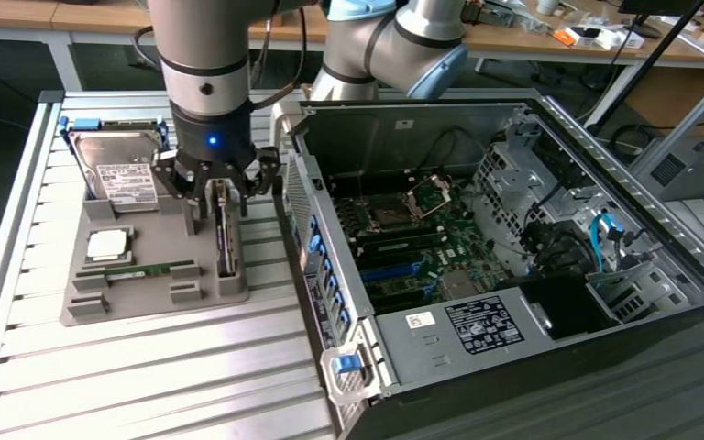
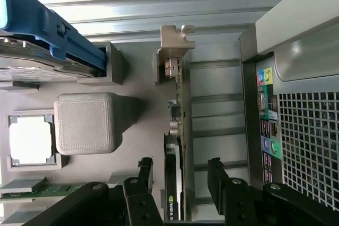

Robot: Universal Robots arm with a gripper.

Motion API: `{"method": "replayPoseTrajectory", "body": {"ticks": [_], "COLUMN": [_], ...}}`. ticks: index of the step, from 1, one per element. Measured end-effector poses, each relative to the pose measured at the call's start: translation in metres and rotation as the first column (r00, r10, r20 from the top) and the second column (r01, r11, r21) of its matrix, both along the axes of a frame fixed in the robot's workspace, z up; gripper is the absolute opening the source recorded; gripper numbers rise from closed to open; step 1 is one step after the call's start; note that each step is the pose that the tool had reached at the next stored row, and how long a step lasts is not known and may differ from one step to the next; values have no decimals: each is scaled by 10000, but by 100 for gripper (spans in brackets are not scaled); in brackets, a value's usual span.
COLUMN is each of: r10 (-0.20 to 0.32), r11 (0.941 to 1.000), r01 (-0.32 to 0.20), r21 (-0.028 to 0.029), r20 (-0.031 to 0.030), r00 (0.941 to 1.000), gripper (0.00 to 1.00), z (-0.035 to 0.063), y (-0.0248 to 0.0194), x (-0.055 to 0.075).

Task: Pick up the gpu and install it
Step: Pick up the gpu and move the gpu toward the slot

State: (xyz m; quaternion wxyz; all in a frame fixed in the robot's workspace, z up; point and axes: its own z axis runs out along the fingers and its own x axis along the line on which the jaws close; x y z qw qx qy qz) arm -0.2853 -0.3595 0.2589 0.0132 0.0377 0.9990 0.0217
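On the slatted counter (image 1: 144, 385), to the exterior view's left of the open computer case (image 1: 487, 229), the grey parts holder (image 1: 144, 307) keeps the gpu (image 2: 177, 130) on edge in its slot nearest the case, and the released pincer (image 2: 180, 163), jaws spread astride the card, should sit centred and square before clenching.

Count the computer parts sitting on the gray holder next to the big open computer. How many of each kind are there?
Hard drive: 1
Processor chip: 1
Memory stick: 1
gpu: 1
Total: 4
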Motion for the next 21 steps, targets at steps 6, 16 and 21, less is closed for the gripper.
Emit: {"method": "replayPoseTrajectory", "body": {"ticks": [6,16,21], "r10": [0,0,0], "r11": [10000,10000,10000], "r01": [0,0,0], "r21": [-1,-3,-1], "r20": [0,-3,-1], "r00": [10000,10000,10000], "gripper": [54,54,54], "z": [-83,-174,-175], "y": [3,11,11], "x": [-17,-18,-18]}}
